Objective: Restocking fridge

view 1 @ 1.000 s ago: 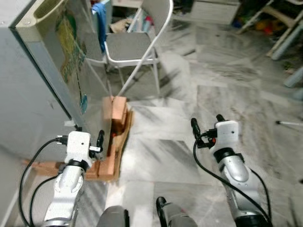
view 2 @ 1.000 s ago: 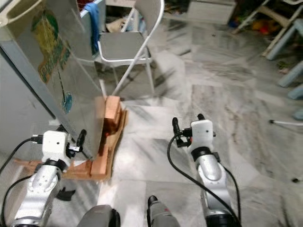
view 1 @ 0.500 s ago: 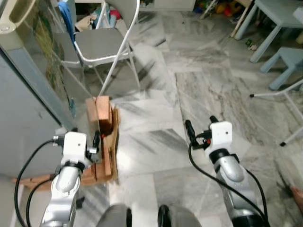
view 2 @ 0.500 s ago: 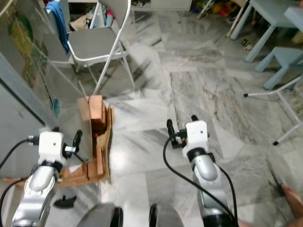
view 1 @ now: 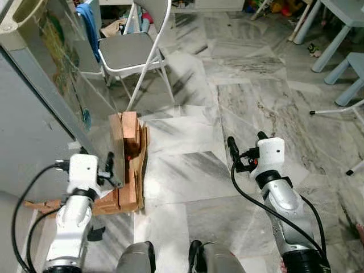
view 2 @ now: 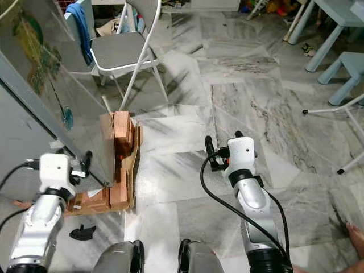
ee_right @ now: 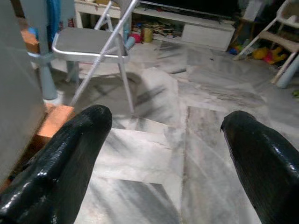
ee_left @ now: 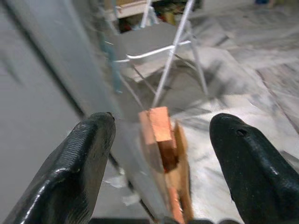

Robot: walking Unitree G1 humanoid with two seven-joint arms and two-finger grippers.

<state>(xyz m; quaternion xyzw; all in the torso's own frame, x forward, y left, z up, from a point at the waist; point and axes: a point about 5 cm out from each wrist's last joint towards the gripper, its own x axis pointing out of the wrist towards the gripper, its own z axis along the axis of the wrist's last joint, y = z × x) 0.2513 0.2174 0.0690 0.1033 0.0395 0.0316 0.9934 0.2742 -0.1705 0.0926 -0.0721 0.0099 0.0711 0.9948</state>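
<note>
The grey fridge (view 1: 28, 131) stands at my left, its door (view 1: 54, 68) covered with green and blue stickers. The door's lower corner sits by a stack of orange wooden blocks and cardboard (view 1: 129, 162) on the floor. My left gripper (view 1: 95, 159) is open just in front of that lower door edge; in the left wrist view the door edge and a block (ee_left: 159, 128) lie between its fingers (ee_left: 81, 168) without touching them. My right gripper (view 1: 245, 140) is open over bare marble floor, holding nothing.
A white folding chair (view 1: 132, 50) with a blue cloth (view 1: 88, 23) beside it stands behind the blocks. Light-blue furniture (view 1: 341, 34) and a white pole (view 1: 335, 109) are at the right. A small black object (view 2: 83, 231) lies by my left side. A person's foot (view 2: 356, 238) is at the lower right.
The whole view has swung and shifted, so the camera moved. Both grippers keep about the same pose, and the left one stays by the door's lower corner.
</note>
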